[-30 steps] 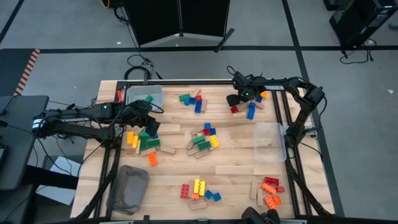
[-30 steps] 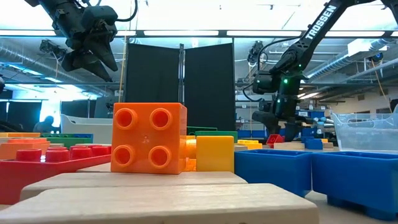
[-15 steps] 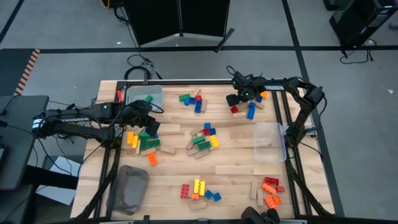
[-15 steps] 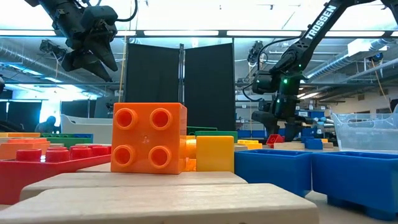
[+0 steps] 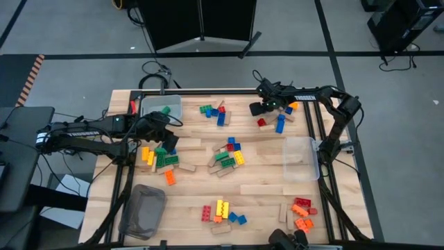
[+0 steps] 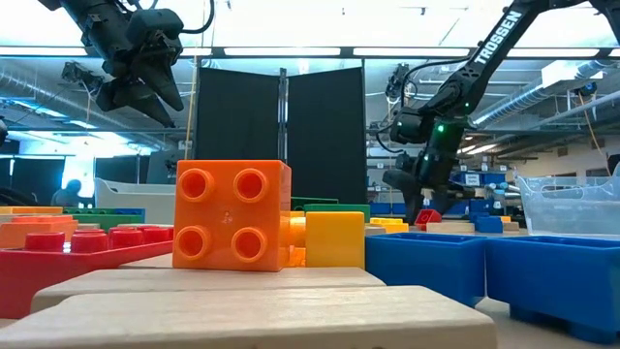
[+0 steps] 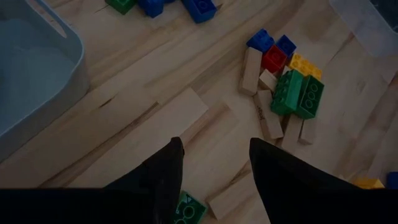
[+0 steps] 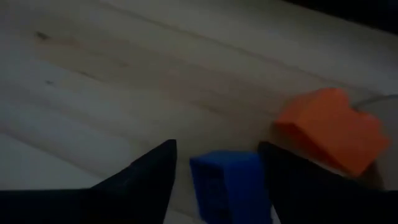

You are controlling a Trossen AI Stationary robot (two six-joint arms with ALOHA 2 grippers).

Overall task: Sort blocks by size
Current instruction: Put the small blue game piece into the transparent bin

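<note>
Toward the upper right of the overhead frame, the right gripper (image 5: 259,109) hangs above the far end of the wooden table (image 5: 263,198), close to a red brick (image 5: 261,122) and a long blue brick (image 5: 280,124). In its own wrist camera a small blue brick (image 8: 229,180) sits between the two dark fingers (image 8: 146,171), which stand apart on either side of it, so the claw is parted around that brick; whether the pads actually press on it I cannot tell. An orange brick (image 8: 329,127) shows just beside it in that camera. At the left middle of the overhead frame, the left gripper (image 5: 165,144) hovers over a pile of green and yellow bricks (image 5: 159,157); its fingers (image 7: 163,174) are spread with nothing between them, only bare wood, a tan wooden piece (image 7: 233,196) and part of a green brick below. The blocks lie in loose clusters across the table: one at upper centre (image 5: 214,112), one in the middle (image 5: 229,156), one at lower centre (image 5: 220,212), and an orange and red group at lower right (image 5: 301,212). A clear bin (image 5: 301,157) sits at the right edge, and another with a green brick inside at the upper left (image 5: 161,107).
</note>
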